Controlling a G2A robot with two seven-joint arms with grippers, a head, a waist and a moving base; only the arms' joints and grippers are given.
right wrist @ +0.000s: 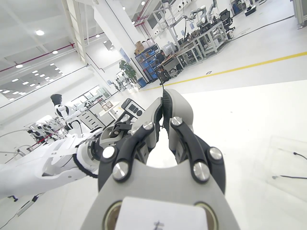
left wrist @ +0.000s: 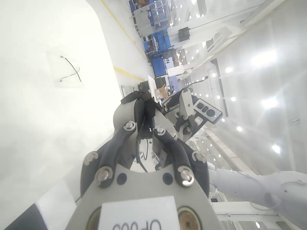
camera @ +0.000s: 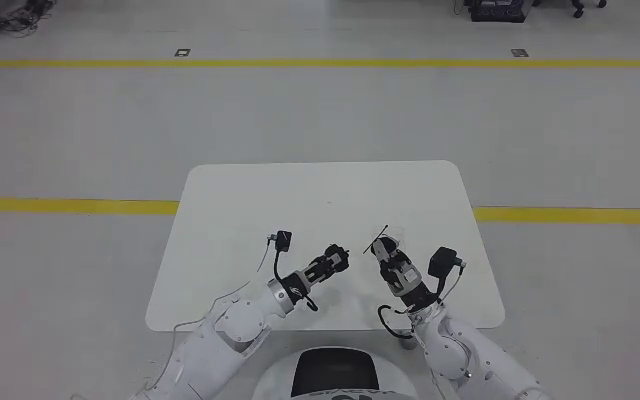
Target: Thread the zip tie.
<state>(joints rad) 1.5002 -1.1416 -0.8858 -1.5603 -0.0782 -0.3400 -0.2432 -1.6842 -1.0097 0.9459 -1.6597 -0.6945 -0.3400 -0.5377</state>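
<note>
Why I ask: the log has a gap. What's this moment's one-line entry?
right claw: shut on tie | left claw: shut, close by | both over table | loose ties on table

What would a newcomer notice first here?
The right gripper, over the near side of the white table, is shut on a thin black zip tie sticking out past its tips. The left gripper sits close beside it, and two spare ties lie crossed on the table.
</note>
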